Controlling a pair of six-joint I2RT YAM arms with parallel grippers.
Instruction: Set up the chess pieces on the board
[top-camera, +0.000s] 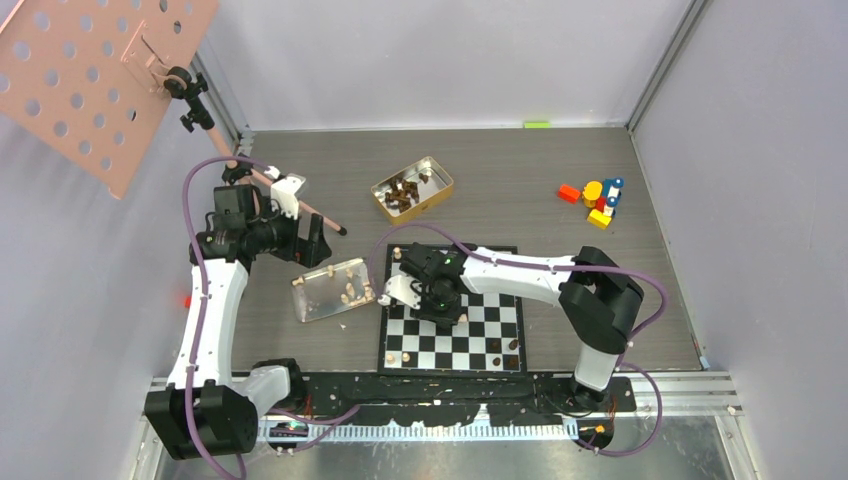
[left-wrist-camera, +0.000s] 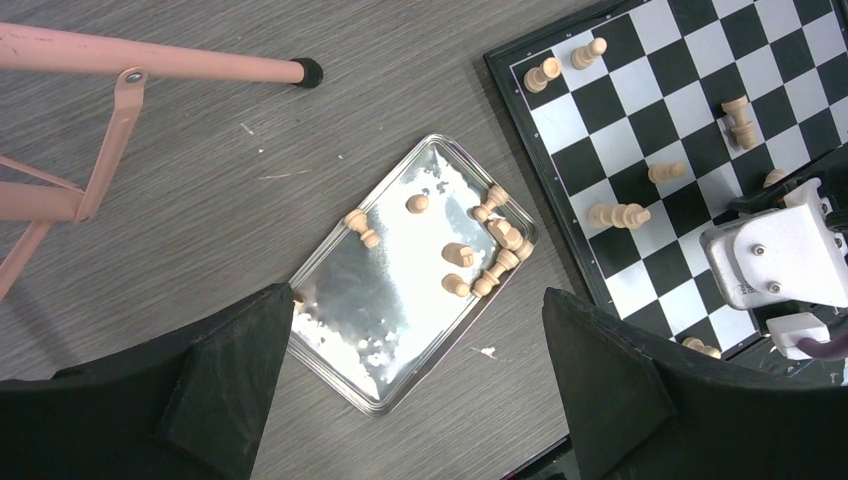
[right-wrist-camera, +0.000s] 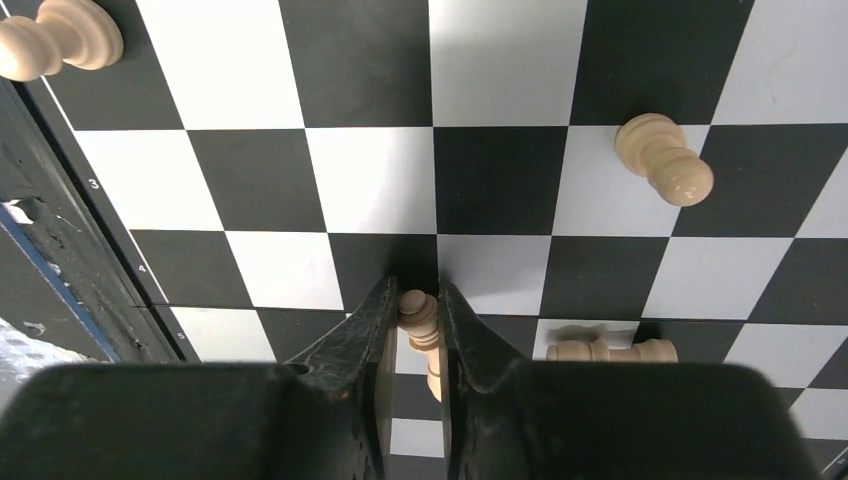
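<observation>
**Chess set, part laid out: right arm on the board, left arm over the tray**

- Right gripper (right-wrist-camera: 418, 293): fingers drawn together on a pale chessman (right-wrist-camera: 422, 322). It is pinched just below its head, over the board (right-wrist-camera: 370, 180) at the seam of a dark and a white square. The piece's foot is hidden between the fingers, so whether it stands on the board cannot be told. In the top view the wrist covers both the fingers and the piece.
- Left gripper (left-wrist-camera: 418, 300): jaws wide apart with nothing between them, hanging above the tray (left-wrist-camera: 370, 300) just left of the board.
- Tray contents: loose pale pieces (left-wrist-camera: 470, 255), most of them toppled and gathered toward the side nearest the board.
- Board, near the held piece: one pale pawn (right-wrist-camera: 665, 158) upright and one pale lying piece (right-wrist-camera: 610, 350) flat on its side. A third pale man (right-wrist-camera: 60, 38) is cut off at the frame's corner.
- Tin (top-camera: 412, 188): beyond the board, holding dark pieces (top-camera: 403, 193) that are too small to tell apart.
- Toy blocks (top-camera: 598, 200): a small cluster at far right, well apart from the board.
</observation>
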